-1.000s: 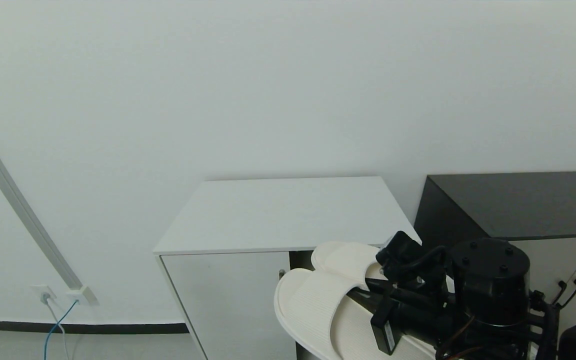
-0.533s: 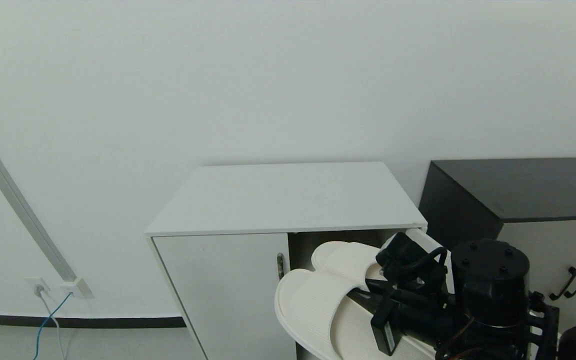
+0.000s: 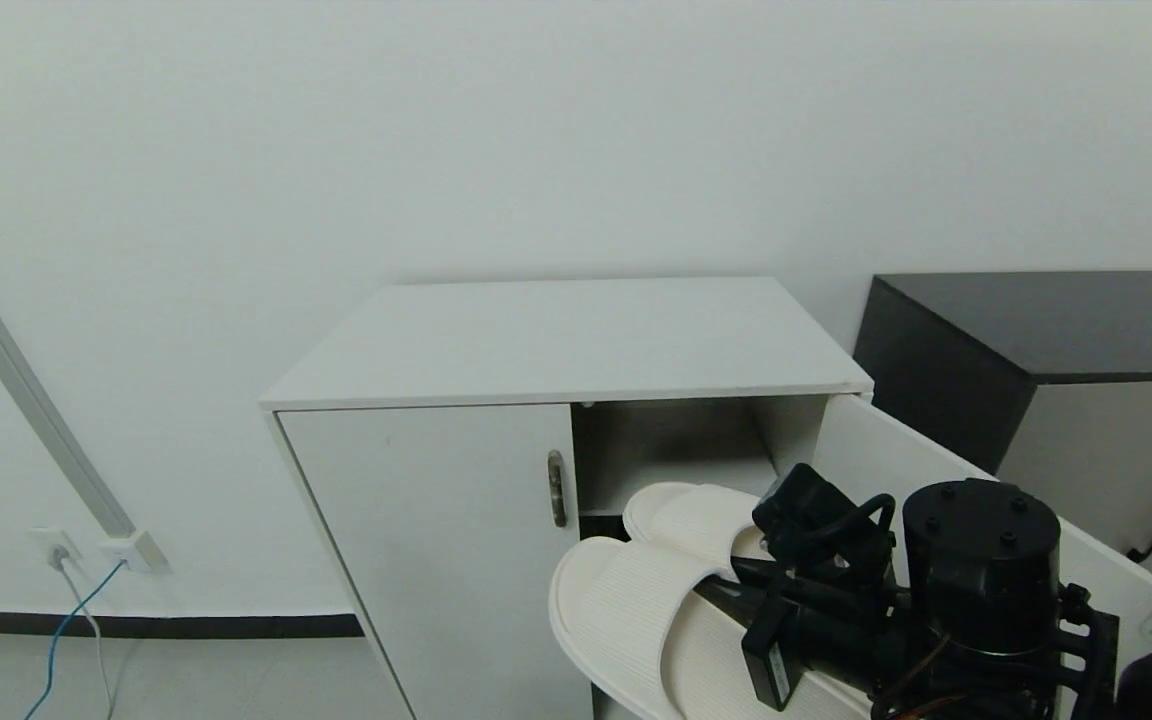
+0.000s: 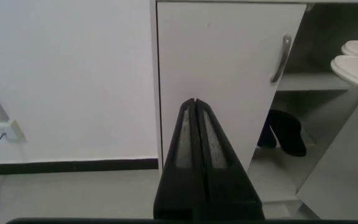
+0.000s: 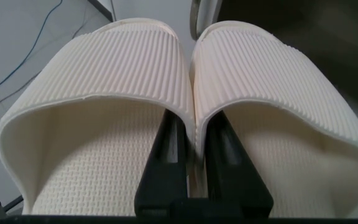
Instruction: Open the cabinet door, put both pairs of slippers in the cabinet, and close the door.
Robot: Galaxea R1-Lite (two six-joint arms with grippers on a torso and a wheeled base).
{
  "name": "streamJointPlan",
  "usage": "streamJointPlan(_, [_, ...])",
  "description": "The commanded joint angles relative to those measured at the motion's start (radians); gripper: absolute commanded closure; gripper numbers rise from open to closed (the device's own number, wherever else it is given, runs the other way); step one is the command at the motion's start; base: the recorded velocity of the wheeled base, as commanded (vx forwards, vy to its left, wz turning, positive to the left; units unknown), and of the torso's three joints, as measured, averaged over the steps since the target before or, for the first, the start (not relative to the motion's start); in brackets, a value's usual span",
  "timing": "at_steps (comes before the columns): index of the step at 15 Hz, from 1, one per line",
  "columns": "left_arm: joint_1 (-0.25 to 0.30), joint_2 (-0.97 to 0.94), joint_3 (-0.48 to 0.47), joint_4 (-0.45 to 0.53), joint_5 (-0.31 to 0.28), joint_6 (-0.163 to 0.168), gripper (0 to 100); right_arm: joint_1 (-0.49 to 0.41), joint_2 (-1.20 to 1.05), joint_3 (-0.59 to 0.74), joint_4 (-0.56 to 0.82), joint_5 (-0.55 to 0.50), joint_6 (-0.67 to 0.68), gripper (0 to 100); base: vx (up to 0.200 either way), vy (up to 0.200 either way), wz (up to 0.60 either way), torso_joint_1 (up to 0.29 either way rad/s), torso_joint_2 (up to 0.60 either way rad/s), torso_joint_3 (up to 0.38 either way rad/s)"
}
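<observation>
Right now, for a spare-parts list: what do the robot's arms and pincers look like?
The right arm is black, with a round, drum-shaped joint cap studded with screws, looping black cables and a boxy module at the wrist. The left pincer has two long black fingers tapering to a point, with grey strips along them. The right pincer has two flat black fingers.

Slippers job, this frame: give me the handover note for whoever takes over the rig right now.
Left gripper: shut, empty, facing the closed left door of the cabinet.
Right gripper: shut on the cream slippers, held before the cabinet's open side.
Done: right door is open. Dark footwear lies on the lower shelf; cannot tell if it is the second pair.
To do: set the cream pair inside, check the second pair, close the door.
</observation>
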Motion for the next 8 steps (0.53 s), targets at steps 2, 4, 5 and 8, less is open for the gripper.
streamJointPlan(2, [0.001,0.001,0.000,0.001,0.000,0.000,100,0.001,0.000,0.002,0.000,0.000,0.000,100,0.000,0.000,0.00,-0.181,0.50,0.315])
streamJointPlan(4, [0.001,0.001,0.000,-0.001,0.000,0.000,100,0.001,0.002,0.002,0.000,0.000,0.000,100,0.000,0.000,0.00,-0.166,0.49,0.327])
streamJointPlan(5, [0.001,0.001,0.000,0.001,0.000,0.000,100,0.001,0.002,0.002,0.000,0.000,0.000,100,0.000,0.000,0.00,-0.154,0.50,0.330])
streamJointPlan(8, [0.001,0.001,0.000,-0.001,0.000,0.000,100,-0.001,0.002,0.002,0.000,0.000,0.000,100,0.000,0.000,0.00,-0.139,0.48,0.331])
